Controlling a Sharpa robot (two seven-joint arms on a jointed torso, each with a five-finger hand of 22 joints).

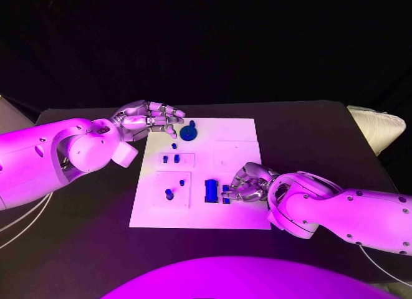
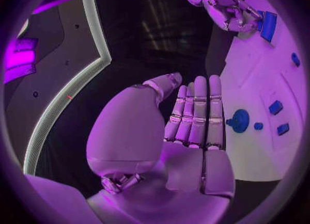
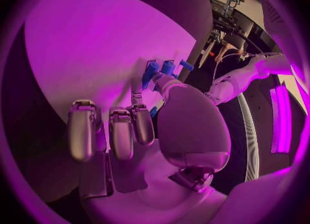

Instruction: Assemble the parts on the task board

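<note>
Right hand (image 1: 246, 182) sits lowest in head view, at task board (image 1: 237, 134) near its front right corner, fingers curled over a small blue part (image 1: 225, 194) just beside the tall blue block (image 1: 210, 190). Right wrist view: fingertips (image 3: 143, 126) come down among blue parts (image 3: 159, 70) on the white board, but can't tell if anything is actually pinched or just touched.

Left hand (image 1: 148, 119) hovers at far left corner of board, off its edge, near the round blue disc part (image 1: 189, 131). Left wrist view shows fingers (image 2: 197, 113) straight and pressed side by side, palm flat, holding nothing; disc (image 2: 237, 121) lies just beyond fingertips, not touching.

Other parts: two small blue pegs (image 1: 171, 159) in a recess mid-left of board, blue oval piece (image 1: 169, 195) near front left, tiny one (image 1: 174, 146) behind the pegs.

Risks (my guess): right hand crowds the tall block, so a lateral push could tip or shove it out of its seat; small part under fingers could slip or seat crooked if grip is loose. Left hand, if it sweeps in, may knock disc across board. Board looks unfixed, could slide on black table (image 1: 89, 224).

Hard to see: contact under right fingers hidden by hand itself; part shapes and sockets too small to tell.
</note>
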